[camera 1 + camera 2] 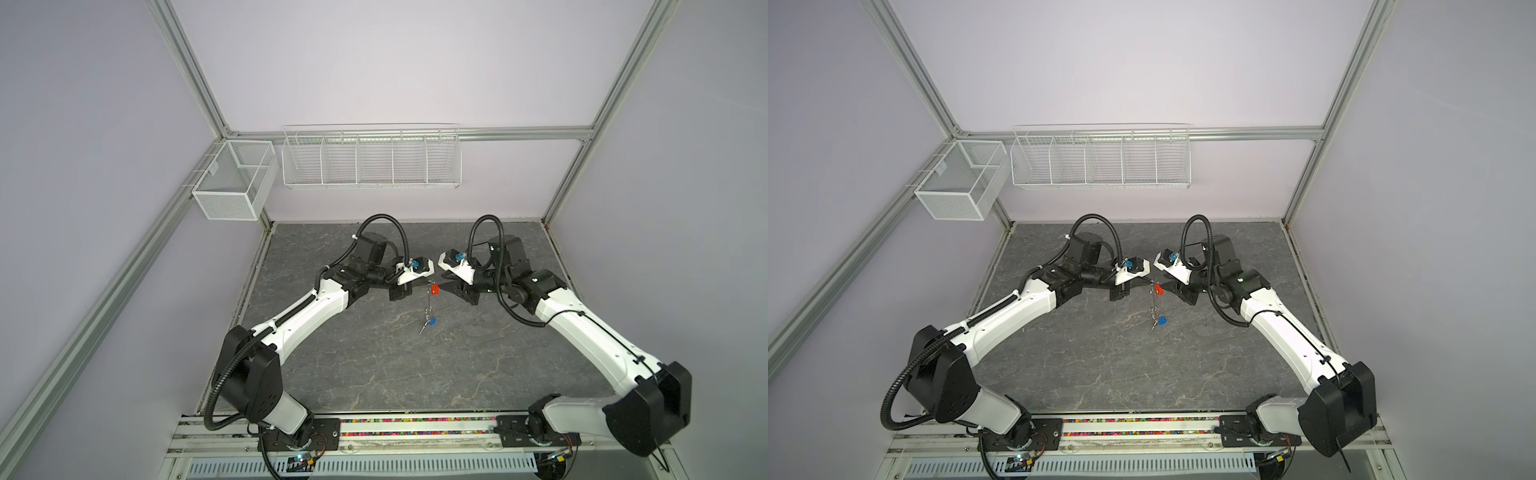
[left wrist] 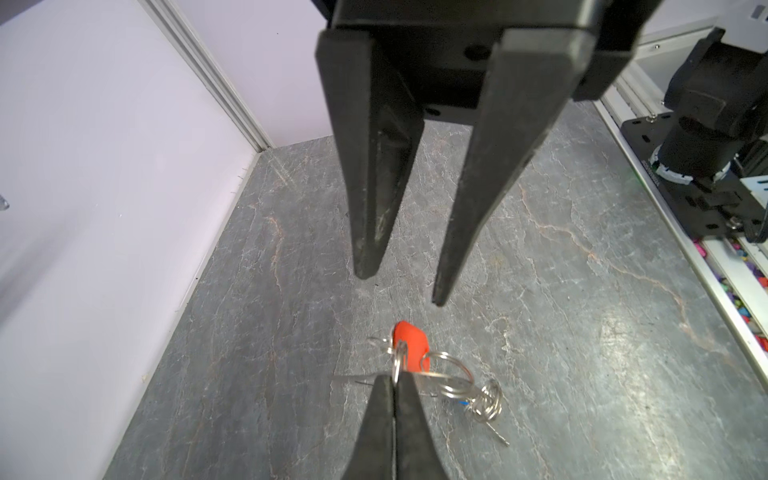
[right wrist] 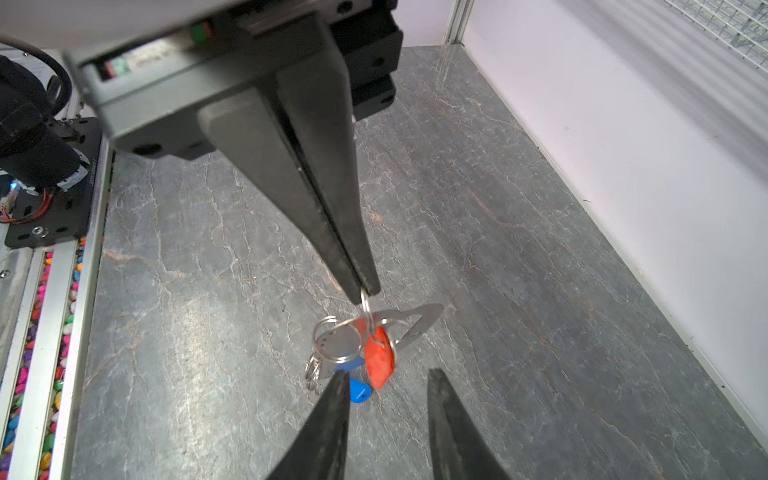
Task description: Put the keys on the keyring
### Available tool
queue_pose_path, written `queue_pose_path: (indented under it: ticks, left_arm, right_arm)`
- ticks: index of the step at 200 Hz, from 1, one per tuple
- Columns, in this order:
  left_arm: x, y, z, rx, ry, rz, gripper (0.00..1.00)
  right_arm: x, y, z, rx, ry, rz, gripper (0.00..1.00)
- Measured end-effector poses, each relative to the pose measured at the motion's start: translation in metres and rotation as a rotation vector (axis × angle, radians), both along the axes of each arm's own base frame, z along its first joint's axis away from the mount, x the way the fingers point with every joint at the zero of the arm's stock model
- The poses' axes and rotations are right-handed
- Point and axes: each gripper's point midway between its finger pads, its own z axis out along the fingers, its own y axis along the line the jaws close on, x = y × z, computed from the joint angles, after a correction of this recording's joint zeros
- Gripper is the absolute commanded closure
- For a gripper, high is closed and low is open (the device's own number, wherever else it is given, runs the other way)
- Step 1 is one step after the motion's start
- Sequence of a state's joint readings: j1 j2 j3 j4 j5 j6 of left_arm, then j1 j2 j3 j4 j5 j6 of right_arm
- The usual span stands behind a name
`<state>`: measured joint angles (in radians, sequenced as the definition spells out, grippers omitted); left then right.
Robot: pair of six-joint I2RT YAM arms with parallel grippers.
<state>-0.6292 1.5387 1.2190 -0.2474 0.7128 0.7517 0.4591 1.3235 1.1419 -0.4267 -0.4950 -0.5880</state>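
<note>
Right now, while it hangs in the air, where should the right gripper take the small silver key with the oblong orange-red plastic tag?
Probably the lower half of the orange-red plastic tag, coming in level from the open right gripper's side. It hangs free below the small silver ring pinched by the shut left gripper.

We see shiny metal rings [image 3: 337, 343], a smooth plastic orange tag [image 3: 379, 361] and blue tag [image 3: 360, 392], and a matt veined counter [image 3: 519, 270].
</note>
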Motion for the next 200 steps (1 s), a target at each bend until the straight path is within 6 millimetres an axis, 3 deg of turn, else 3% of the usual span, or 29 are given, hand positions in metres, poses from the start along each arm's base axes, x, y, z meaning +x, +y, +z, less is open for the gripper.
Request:
queue_pose_path:
  ticks: [84, 119, 158, 200]
  left_arm:
    - [0.002, -0.009, 0.024, -0.13, 0.01, 0.002, 1.0]
    - [0.004, -0.01, 0.03, -0.154, 0.003, 0.005, 1.0]
    - [0.005, -0.011, 0.033, -0.174, -0.001, 0.012, 1.0]
    - [0.008, -0.013, 0.039, -0.211, 0.001, 0.025, 1.0]
  right_arm:
    - [0.016, 0.007, -0.012, 0.028, 0.035, -0.039, 0.64]
    - [0.02, 0.004, -0.014, 0.027, 0.044, -0.064, 0.73]
    - [0.019, 0.006, -0.012, 0.047, 0.053, -0.054, 0.93]
    - [0.018, 0.009, -0.012, 0.056, 0.061, -0.032, 0.93]
